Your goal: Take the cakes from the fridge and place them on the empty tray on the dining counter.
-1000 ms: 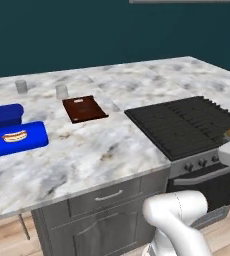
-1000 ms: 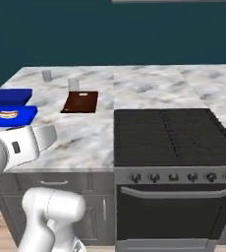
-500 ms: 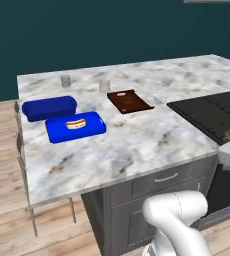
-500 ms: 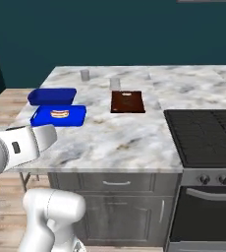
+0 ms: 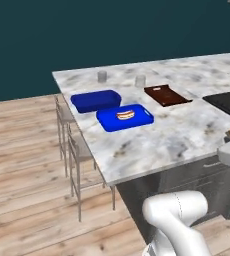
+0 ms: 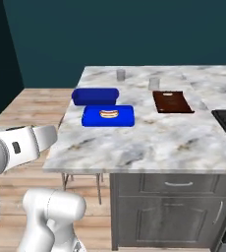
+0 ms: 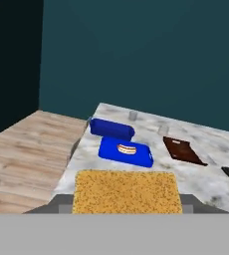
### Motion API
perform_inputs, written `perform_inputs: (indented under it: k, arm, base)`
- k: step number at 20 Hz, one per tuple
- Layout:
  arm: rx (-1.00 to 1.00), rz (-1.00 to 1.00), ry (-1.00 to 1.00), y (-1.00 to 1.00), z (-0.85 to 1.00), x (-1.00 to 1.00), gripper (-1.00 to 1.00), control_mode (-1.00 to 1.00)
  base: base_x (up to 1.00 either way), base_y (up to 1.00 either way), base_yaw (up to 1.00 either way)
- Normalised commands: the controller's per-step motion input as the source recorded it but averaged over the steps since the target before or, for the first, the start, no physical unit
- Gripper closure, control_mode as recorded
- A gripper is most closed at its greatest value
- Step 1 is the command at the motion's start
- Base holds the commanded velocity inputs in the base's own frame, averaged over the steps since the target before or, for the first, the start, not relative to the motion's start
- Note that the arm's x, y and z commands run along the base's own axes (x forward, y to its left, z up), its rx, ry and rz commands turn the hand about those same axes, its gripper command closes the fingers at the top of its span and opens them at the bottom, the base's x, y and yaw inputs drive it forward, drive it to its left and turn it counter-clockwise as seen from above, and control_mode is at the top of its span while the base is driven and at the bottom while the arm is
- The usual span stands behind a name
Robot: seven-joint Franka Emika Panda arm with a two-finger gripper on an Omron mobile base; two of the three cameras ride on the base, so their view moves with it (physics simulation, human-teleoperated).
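Carrying the yellow-orange cake [image 7: 126, 192] toward the dining counter [image 6: 183, 140], you are in the delivery step: the gripper [image 7: 126, 209] is clamped on that cake, which sits right at the bottom of the hand view. The empty blue tray [image 6: 96, 95] lies at the counter's far left, just behind the blue tray with the hot dog [image 6: 108, 116]. Next, reach past the nearer tray and lower the cake into the empty one before letting go.

Kitchen: marbled island [image 6: 149, 142], cooktop [image 5: 229, 100]
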Motion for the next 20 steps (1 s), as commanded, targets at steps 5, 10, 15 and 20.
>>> perform_inputs:
  k: [5,10,15,20]
  arm:
    - [0.00,0.00,0.00,0.00,0.00,0.00,1.00,1.00]
    - [0.00,0.00,0.00,0.00,0.00,0.00,1.00,1.00]
    - [0.00,0.00,0.00,0.00,0.00,0.00,1.00,1.00]
    - [0.00,0.00,0.00,0.00,0.00,0.00,1.00,1.00]
  base:
    - [0.00,1.00,0.00]
    - [0.02,1.00,0.00]
    - [0.05,1.00,-0.06]
    - [0.10,1.00,-0.15]
